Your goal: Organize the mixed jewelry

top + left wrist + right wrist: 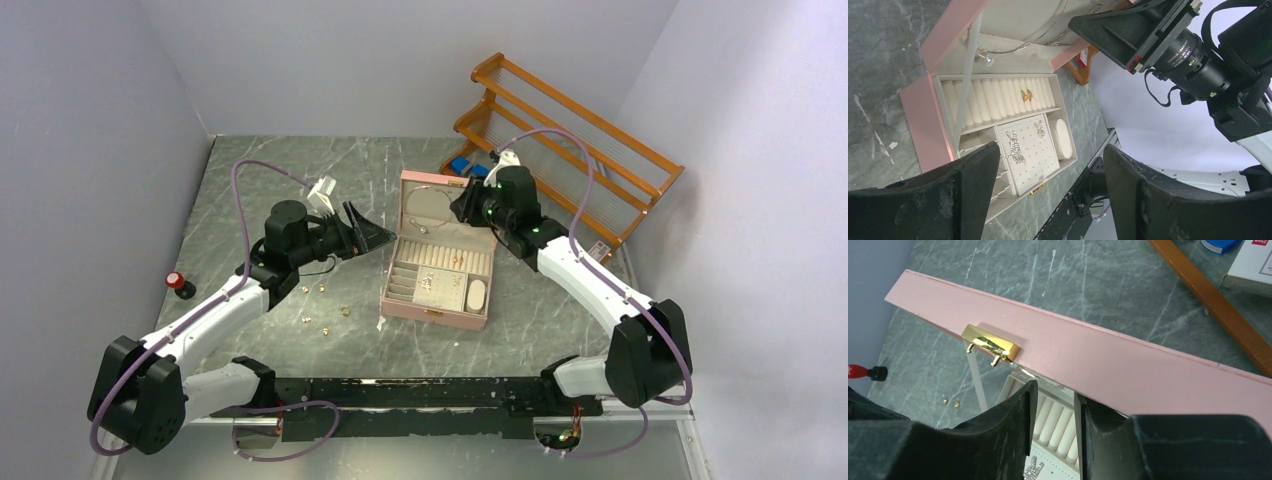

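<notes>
Top view: the left gripper [375,240] hangs wide open and empty, just left of the jewelry box [435,312]. Gold pieces [345,311] lie scattered on the tabletop [260,190], nearer and left.

Left wrist: a gold earring [1026,94] sits in the box's rolls.

Right wrist: the right gripper [1054,400] has its jaws narrowly apart at the lid [1128,360]. Pinching it? Can't tell. A nudge could drop the lid or shove the box, and tiny pieces may skid from a pinch.

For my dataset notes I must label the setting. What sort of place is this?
Probably a robot test cell: plain walls close in the table, the left arm and right arm are bolted at its near edge, and a red button stands by.
</notes>
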